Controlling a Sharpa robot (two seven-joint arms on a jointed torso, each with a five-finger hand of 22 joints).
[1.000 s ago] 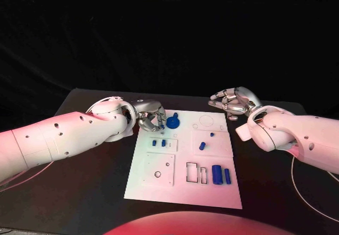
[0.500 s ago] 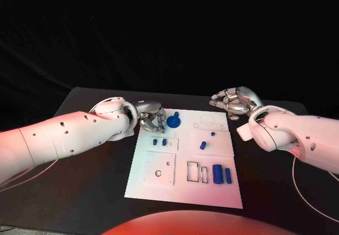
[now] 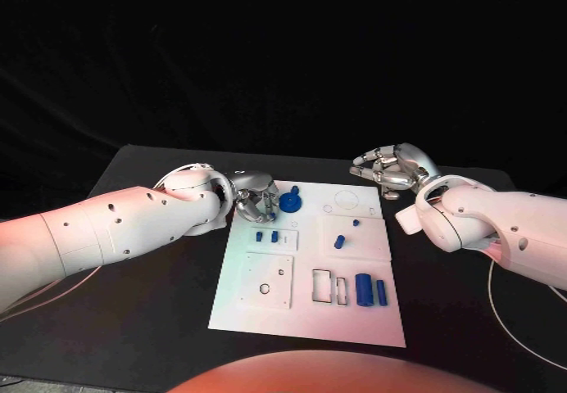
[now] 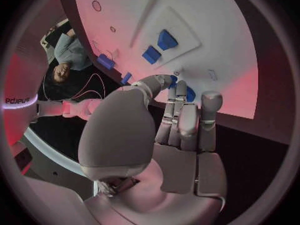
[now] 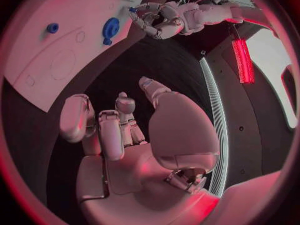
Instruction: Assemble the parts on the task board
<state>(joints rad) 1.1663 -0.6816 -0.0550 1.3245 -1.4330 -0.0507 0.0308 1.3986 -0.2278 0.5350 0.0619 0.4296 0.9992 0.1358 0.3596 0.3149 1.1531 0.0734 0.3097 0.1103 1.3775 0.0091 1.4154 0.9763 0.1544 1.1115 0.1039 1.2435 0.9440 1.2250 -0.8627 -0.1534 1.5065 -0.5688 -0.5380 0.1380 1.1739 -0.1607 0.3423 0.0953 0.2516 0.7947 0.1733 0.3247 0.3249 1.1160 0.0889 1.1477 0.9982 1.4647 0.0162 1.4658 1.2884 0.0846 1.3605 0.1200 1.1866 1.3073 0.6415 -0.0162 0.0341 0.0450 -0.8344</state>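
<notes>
On the left side of the black surface, the left hand sits at the far left corner of the task board, fingers curled down beside the round blue part. It is not gripping that part; the left wrist view shows fingertips drawn together over a small blue peg. Moving across the board: two small blue parts stand in a raised block near the left edge, a little peg sits mid-board, and two longer blue bars lie near the right edge, beside empty rectangular slots. Over on the right, the right hand hangs above the surface just off the board's far right corner, fingers curled in, holding nothing. My read: the step in hand is placing the small blue peg held in the left fingertips. The next move calls for opening the fingers to release the peg before anything else is attempted.
</notes>
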